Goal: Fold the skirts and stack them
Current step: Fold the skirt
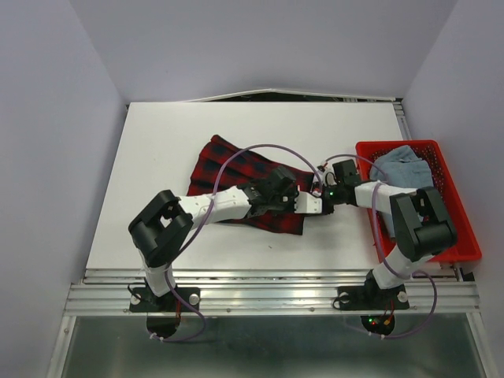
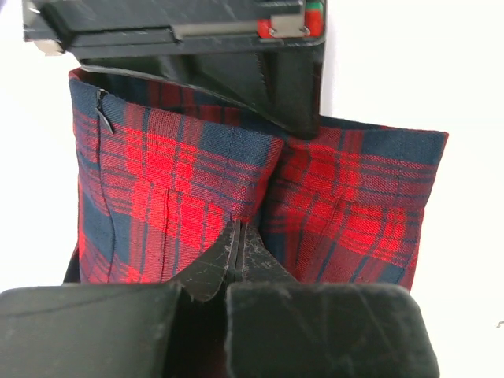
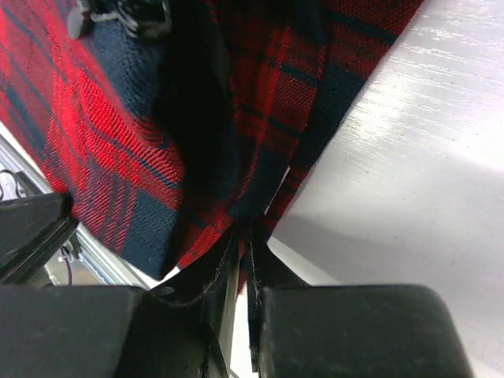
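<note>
Red-and-navy cloth sits between my fingertips on both sides: left gripper (image 2: 240, 250) is clamped tight on a raised fold of the plaid skirt (image 2: 173, 181), and right gripper (image 3: 241, 248) is nipped onto its edge, jaws almost together. The skirt lies mid-table (image 1: 157, 157), with my wrists meeting at its right end. The denim skirt (image 1: 400, 165) sits in the red basket (image 1: 465, 250), not yet folded. Risk: both grips are thin pinches near the edge, so an uneven pull could slip a layer out or drag the pleats crooked. The left wrist view shows the zip. The top view hides both pinches under the arms, but it alone shows the basket.
</note>
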`<state>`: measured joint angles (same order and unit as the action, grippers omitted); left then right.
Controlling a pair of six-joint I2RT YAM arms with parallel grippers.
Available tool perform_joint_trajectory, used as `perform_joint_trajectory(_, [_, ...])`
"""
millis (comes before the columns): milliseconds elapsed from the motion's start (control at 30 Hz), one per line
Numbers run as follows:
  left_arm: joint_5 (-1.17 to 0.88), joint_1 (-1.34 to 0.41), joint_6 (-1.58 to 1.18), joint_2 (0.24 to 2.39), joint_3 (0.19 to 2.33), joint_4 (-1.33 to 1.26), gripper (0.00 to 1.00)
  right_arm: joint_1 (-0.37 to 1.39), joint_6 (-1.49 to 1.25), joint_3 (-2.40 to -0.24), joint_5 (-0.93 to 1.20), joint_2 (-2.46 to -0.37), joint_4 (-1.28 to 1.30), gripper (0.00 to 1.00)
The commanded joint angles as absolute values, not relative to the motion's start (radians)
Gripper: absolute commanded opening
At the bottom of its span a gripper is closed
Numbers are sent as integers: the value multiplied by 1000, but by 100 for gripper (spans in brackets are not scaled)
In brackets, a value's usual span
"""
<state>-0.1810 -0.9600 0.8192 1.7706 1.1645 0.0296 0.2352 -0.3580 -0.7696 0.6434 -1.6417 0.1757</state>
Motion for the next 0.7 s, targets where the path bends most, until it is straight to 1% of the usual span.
perform_joint_trajectory(0, [-193, -965, 796, 1732, 1213, 34, 0, 230, -328, -785, 611, -1637, 156, 12])
perform_joint_trajectory(100, [-187, -963, 798, 1729, 1216, 37, 0, 230, -307, -793, 592, -1617, 213, 11])
perform_joint_trajectory(233, [-196, -965, 801, 1721, 1216, 37, 0, 221, -293, -792, 526, -1537, 265, 9])
perform_joint_trajectory(333, [-207, -965, 798, 1704, 1224, 49, 0, 221, -291, -807, 492, -1526, 294, 7])
perform_joint_trajectory(400, [-212, -965, 793, 1694, 1233, 64, 0, 212, -298, -827, 506, -1516, 298, 7])
perform_joint_trajectory(500, [-207, -965, 784, 1671, 1232, 83, 0, 187, -354, -845, 624, -1474, 253, 8])
perform_joint_trajectory(667, [-201, -963, 778, 1672, 1227, 83, 0, 187, -373, -850, 667, -1454, 222, 9])
